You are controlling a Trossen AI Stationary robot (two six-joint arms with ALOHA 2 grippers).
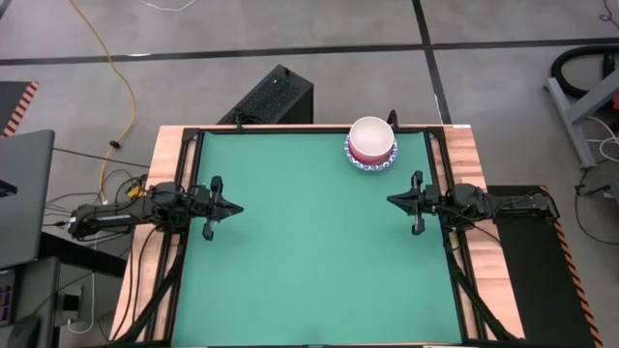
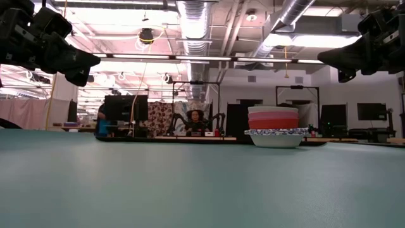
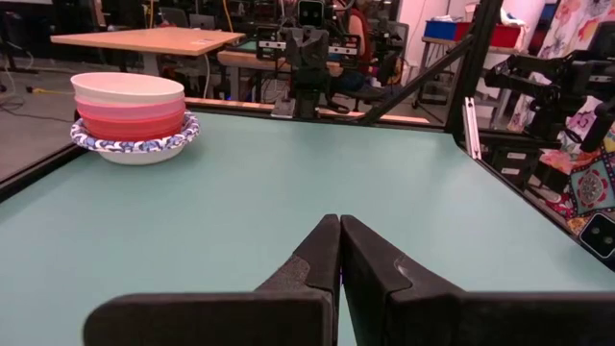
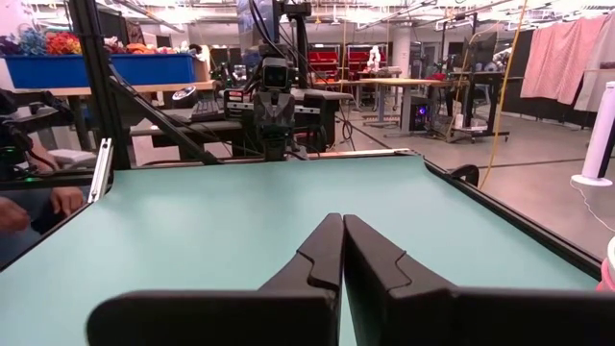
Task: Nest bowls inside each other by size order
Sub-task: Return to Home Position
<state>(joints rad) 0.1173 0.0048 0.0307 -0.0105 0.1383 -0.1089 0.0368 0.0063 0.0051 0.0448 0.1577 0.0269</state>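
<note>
The bowls (image 1: 371, 143) sit nested at the table's (image 1: 309, 261) far right. The left gripper (image 3: 340, 223) and right gripper (image 4: 343, 220) hover at its sides, fingers pressed together.

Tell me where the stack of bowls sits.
In the high view, the stack of bowls sits at the far edge of the green table, right of centre, nearest the right gripper.

Robotics lab: exposed ceiling ducts (image 2: 190, 19), workbenches (image 3: 144, 40), concrete floor (image 1: 290, 24), trailing yellow cable (image 1: 109, 60)
</note>
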